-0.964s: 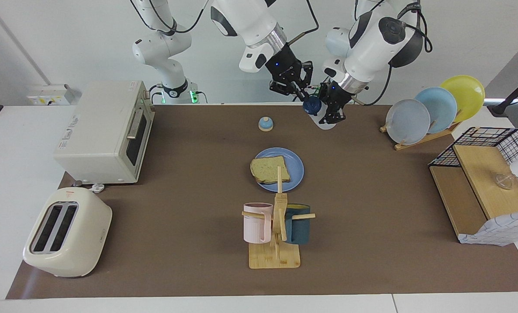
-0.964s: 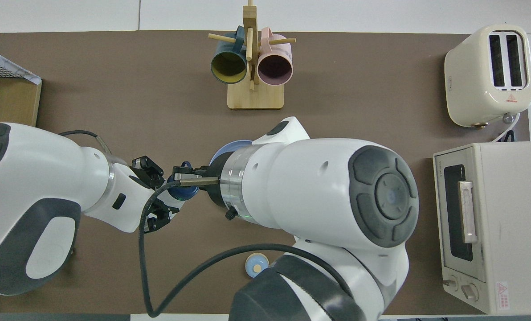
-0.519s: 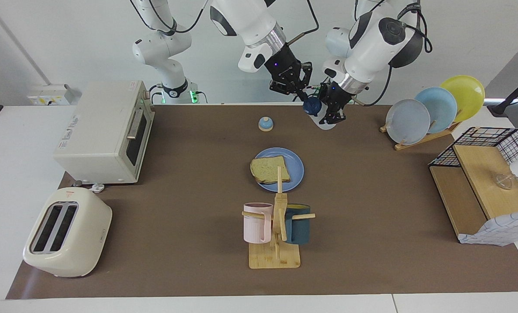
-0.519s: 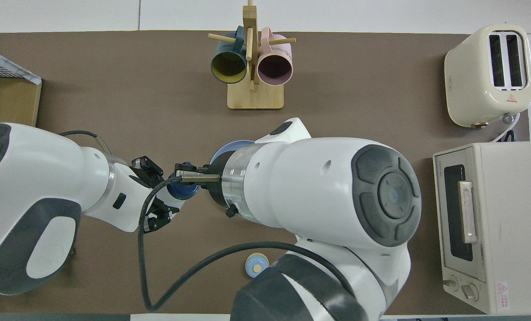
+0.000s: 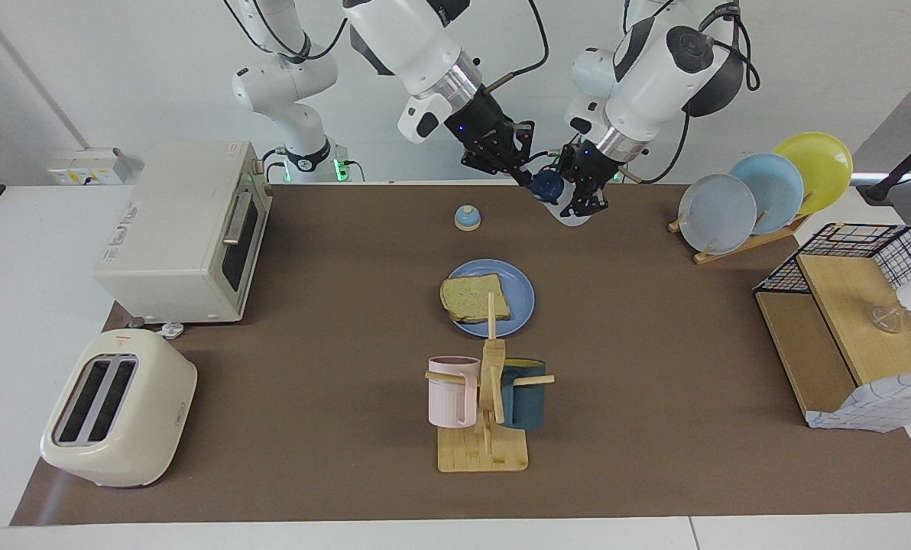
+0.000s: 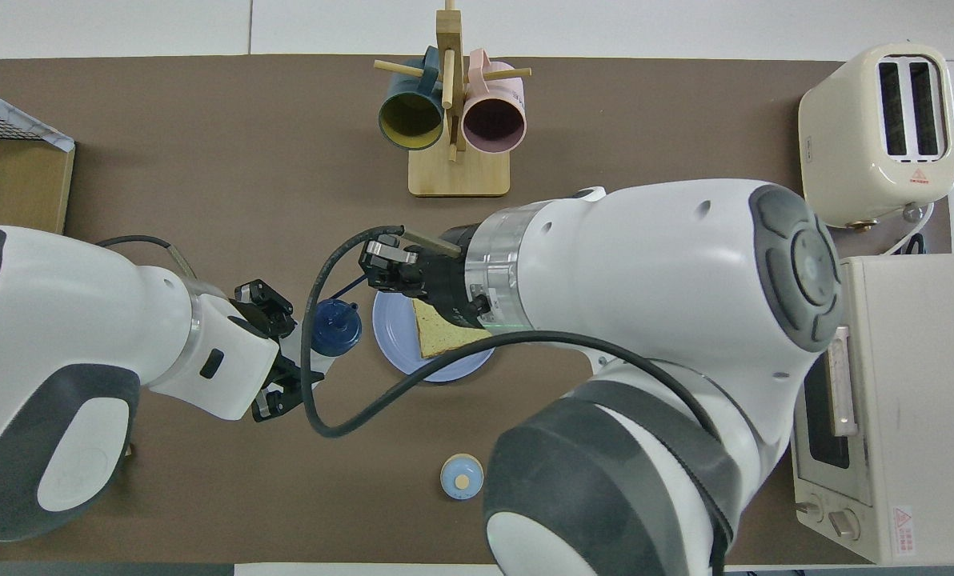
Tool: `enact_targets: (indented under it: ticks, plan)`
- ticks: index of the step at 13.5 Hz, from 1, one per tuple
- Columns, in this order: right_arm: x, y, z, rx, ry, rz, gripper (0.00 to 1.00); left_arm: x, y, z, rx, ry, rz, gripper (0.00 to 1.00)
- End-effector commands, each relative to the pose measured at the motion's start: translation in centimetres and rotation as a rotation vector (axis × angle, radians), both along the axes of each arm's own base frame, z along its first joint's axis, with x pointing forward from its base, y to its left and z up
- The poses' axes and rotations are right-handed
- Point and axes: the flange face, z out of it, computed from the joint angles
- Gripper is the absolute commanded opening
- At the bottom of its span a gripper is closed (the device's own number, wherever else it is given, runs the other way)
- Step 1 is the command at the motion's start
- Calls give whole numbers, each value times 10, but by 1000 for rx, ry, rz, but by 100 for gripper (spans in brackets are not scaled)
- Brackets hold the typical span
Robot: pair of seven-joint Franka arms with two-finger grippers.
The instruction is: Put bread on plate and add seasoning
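Left gripper [image 5: 582, 200] is held raised, clamped on the seasoning [image 5: 550, 186], tilted, near the robots' edge of the brown-matted desk [image 5: 333, 321]. Right gripper [image 5: 523, 174] is pinched together at the navy cap; since a second ago it has been swung from over the bottle, arm pulled toward the oven [image 5: 184, 229]. Bread [image 5: 472, 299] is seen on the plate [image 5: 518, 294], mid-desk, between bell [image 5: 467, 218] and mug rack [image 5: 486, 412]

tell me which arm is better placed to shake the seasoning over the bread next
Left. The left gripper is shut on the seasoning, held in the air with its cap open. The right gripper is shut on the cap. The bread already lies on the plate.
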Motion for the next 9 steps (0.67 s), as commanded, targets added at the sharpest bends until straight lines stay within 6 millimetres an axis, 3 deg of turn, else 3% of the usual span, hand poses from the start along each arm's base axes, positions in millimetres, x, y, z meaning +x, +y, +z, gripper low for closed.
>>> enact_targets:
  ticks: [1, 3, 4, 5, 7, 9]
  plan:
    - [2, -5, -2, 30, 31, -56, 0, -9, 2, 2, -11, 1, 16, 0]
    - [0, -7, -9, 19, 30, -47, 0, -7, 7, 1, -10, 5, 20, 0]
    - [2, -12, -9, 13, 12, -31, 41, -8, 8, 0, -6, 11, 19, 0]
    - [7, -20, -10, 3, -1, -16, 99, -6, 9, 0, -7, 7, 28, 0]
    - [11, -29, -13, -29, -6, -12, 100, -6, 7, 0, -7, 5, 30, 0]
    - [22, -57, -20, -179, -45, 22, 100, -6, 4, 0, 1, 3, 49, 0]
